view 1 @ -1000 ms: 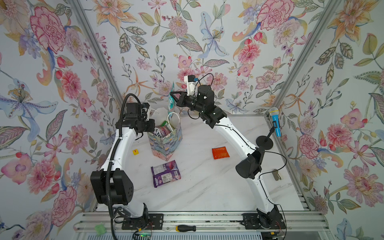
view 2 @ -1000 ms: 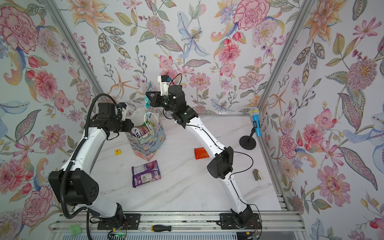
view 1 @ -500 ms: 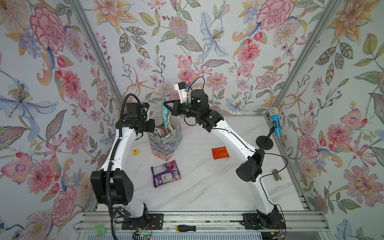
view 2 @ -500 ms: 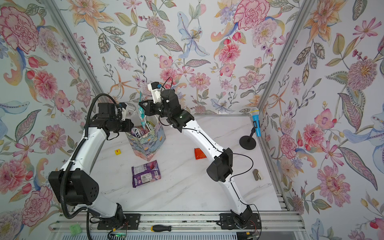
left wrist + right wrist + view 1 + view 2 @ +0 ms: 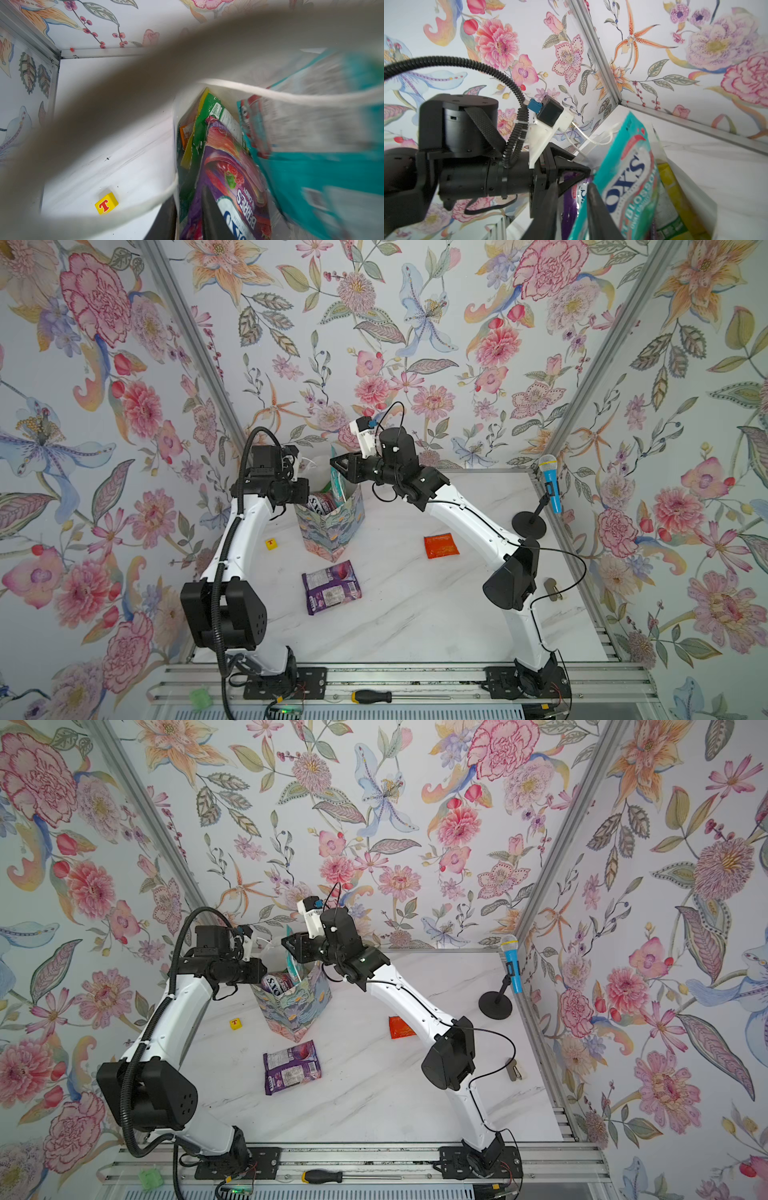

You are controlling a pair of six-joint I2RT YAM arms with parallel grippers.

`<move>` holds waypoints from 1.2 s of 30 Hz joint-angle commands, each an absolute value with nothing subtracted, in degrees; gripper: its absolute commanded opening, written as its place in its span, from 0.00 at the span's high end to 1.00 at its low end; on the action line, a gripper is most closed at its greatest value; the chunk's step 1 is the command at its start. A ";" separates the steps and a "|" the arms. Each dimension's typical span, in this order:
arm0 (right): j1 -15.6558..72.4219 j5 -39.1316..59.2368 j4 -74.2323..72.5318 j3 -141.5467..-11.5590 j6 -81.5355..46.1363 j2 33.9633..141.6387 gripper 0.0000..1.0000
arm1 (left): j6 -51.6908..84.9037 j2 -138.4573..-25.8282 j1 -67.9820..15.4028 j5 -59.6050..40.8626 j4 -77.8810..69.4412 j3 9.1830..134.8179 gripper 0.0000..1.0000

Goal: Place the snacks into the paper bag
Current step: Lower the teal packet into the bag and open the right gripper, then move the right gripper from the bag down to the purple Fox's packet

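Note:
The paper bag (image 5: 332, 526) (image 5: 291, 1011) stands upright at the back left with several snacks inside, among them a purple pouch (image 5: 234, 176) and a green pouch (image 5: 207, 116). My left gripper (image 5: 305, 497) (image 5: 188, 199) is shut on the bag's white wall (image 5: 176, 145), one finger inside and one outside. My right gripper (image 5: 337, 466) (image 5: 572, 187) hovers over the bag's mouth with its jaws apart. A teal pouch (image 5: 337, 486) (image 5: 629, 176) stands slack against one finger, its lower end in the bag. On the table lie another purple pouch (image 5: 331, 587) (image 5: 291, 1067) and an orange-red packet (image 5: 441, 545) (image 5: 399, 1027).
A yellow block marked T (image 5: 271, 544) (image 5: 106, 203) lies left of the bag. A blue microphone on a black stand (image 5: 549, 483) is at the back right. A screwdriver (image 5: 372, 696) rests on the front rail. The bag's cord handle (image 5: 291, 95) crosses the left wrist view.
My right gripper has come down over the bag with the teal pouch and then opened its jaws. The pouch now reaches down into the bag. The left arm has not moved.

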State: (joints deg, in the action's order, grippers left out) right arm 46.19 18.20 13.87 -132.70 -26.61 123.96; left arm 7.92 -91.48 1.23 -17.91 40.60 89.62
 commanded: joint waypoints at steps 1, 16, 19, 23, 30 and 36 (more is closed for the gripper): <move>45.16 16.75 13.26 -134.57 -26.39 122.17 0.58 | 7.29 -90.44 1.78 -19.27 41.40 89.05 0.78; 42.47 15.42 12.92 -116.38 -23.32 108.63 0.51 | 7.16 -90.44 1.93 -19.27 41.40 89.03 0.78; 42.27 14.02 9.55 -103.82 -23.38 101.18 0.50 | 7.21 -90.44 1.99 -19.18 41.34 88.95 0.78; 42.32 10.87 5.55 -85.18 -25.97 91.35 0.48 | 7.29 -90.68 2.02 -19.32 41.31 88.96 0.78; 45.82 8.88 1.20 -63.38 -35.24 86.99 0.50 | 7.38 -90.87 2.15 -19.10 41.23 88.85 0.78; 50.31 10.09 -3.50 -59.73 -42.30 96.23 0.52 | 7.56 -90.74 2.45 -19.89 40.97 88.81 0.78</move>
State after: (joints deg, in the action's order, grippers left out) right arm 48.77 9.98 1.28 -59.86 -37.47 92.55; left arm 7.94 -91.48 1.74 -19.14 40.60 89.62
